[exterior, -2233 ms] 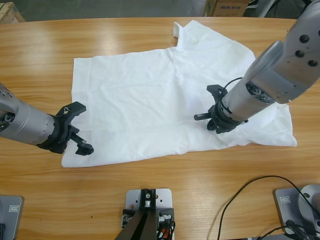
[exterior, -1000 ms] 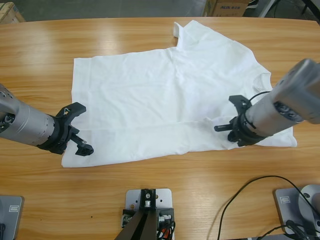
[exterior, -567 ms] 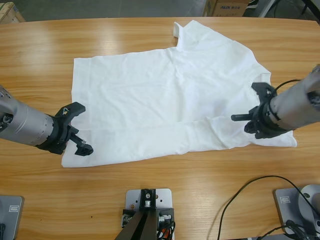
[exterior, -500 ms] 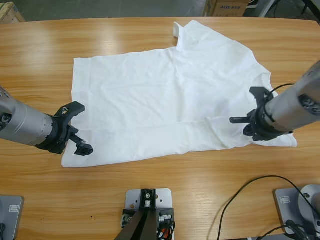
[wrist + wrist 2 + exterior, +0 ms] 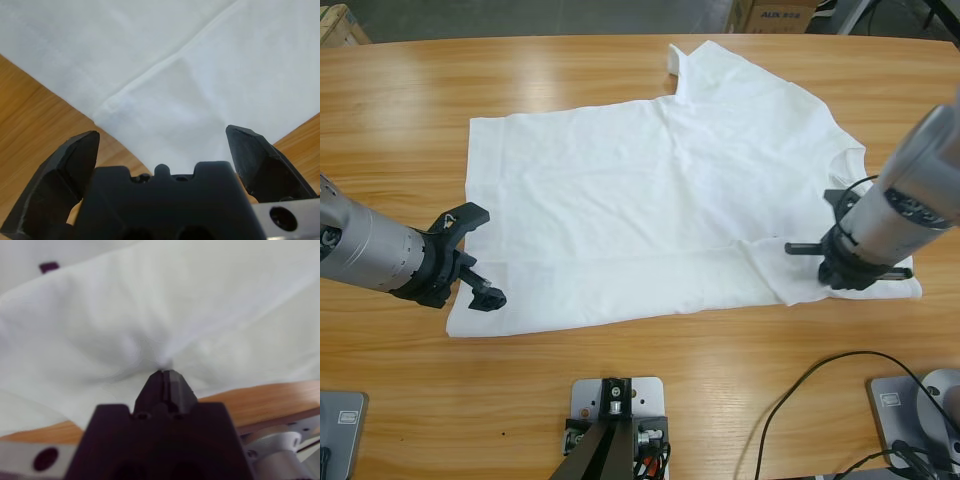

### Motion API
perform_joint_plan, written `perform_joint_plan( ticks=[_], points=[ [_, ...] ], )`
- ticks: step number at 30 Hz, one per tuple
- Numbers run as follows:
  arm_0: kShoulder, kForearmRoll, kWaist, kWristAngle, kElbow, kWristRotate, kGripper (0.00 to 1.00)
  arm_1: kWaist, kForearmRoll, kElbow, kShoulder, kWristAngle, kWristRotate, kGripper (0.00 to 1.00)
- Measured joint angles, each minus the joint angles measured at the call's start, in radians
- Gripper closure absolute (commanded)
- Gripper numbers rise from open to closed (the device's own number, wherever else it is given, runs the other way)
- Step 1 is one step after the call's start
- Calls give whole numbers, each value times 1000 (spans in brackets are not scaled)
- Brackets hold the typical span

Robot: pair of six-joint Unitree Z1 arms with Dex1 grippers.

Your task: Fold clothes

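Wooden table [image 5: 620, 400], with a box lettered "AUX" [image 5: 772, 15] behind; white T-shirt [image 5: 660, 200] spread flat. I see the left gripper [image 5: 472, 255] spread wide at the hem corner; the right gripper [image 5: 848, 262] pinches the T-shirt.

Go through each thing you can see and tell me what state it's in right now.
White short-sleeved cotton T-shirt: spread on the wooden table, near edge folded over in a strip.
Left gripper: open, at the shirt's near corner.
Right gripper: shut, pinching the shirt's fabric.
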Motion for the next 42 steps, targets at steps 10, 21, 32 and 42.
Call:
perform_joint_plan(
  ticks=[10, 21, 32, 42],
  points=[
    [-5, 0, 0, 0, 4, -3, 23, -106, 94, -97, -62, -112, -13, 1000],
    [-8, 0, 0, 0, 5, -4, 23, -283, -66, -36, 43, -53, -68, 1000],
    [-12, 0, 0, 0, 5, -4, 23, -315, -59, -30, 67, -73, -39, 570],
    [-28, 0, 0, 0, 3, -124, 0, -321, 27, -101, -268, -128, -134, 0]
  ],
)
